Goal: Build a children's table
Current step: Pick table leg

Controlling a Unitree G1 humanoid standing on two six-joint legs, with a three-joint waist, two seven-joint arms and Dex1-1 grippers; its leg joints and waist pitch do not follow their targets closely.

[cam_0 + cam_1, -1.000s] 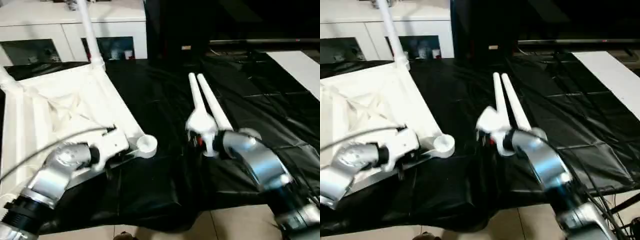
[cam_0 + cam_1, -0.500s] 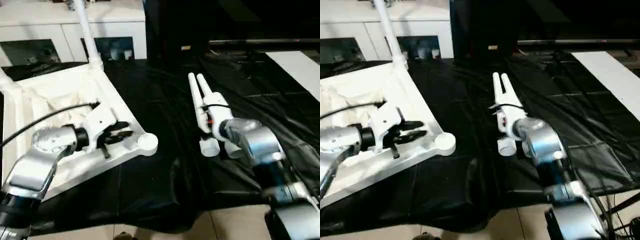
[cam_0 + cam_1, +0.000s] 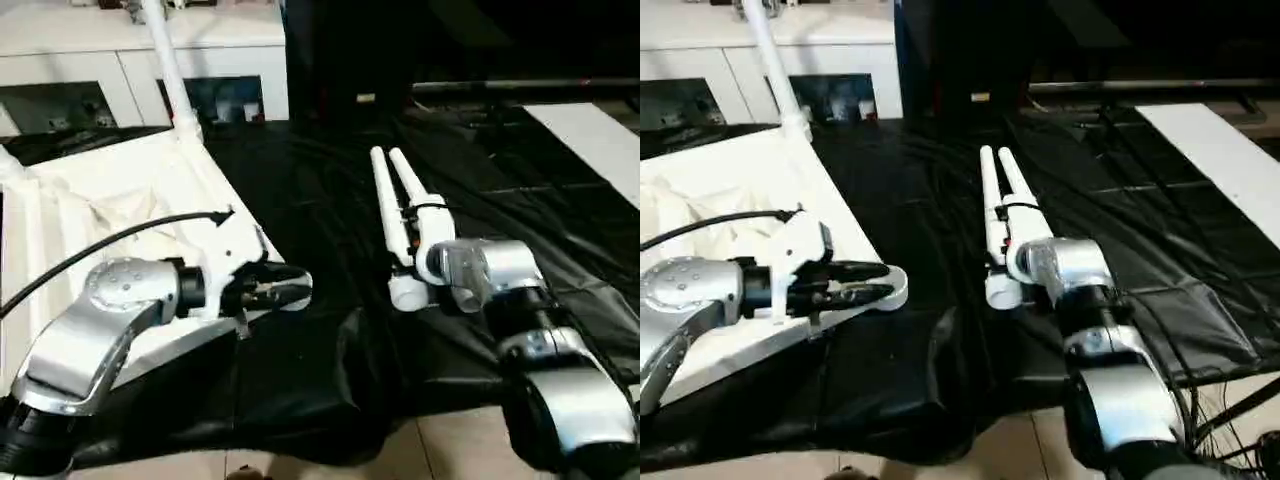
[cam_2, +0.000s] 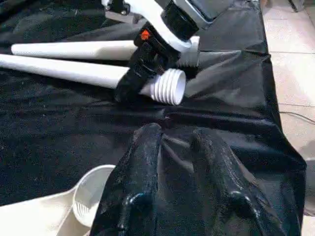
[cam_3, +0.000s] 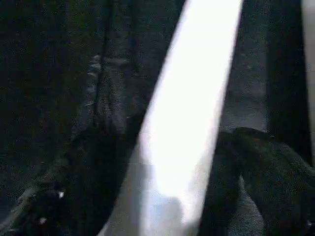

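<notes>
I keep the tabletop (image 3: pixel 120 200) upside down on the black sheet (image 3: pixel 330 370) so its corner sockets face up. Just beside it lie two loose legs (image 3: pixel 992 215). My right pincer (image 4: pixel 135 73) straddles one, apparently not yet clamped; my left pincer (image 3: pixel 855 280), slightly parted and empty, hovers at the tabletop's near corner.

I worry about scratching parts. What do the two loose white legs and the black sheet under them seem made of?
Two loose white tapered legs: probably moulded plastic, smooth and slightly glossy, with a ribbed threaded end. Black sheet: likely thin plastic film, shiny, creased and crumpled.
</notes>
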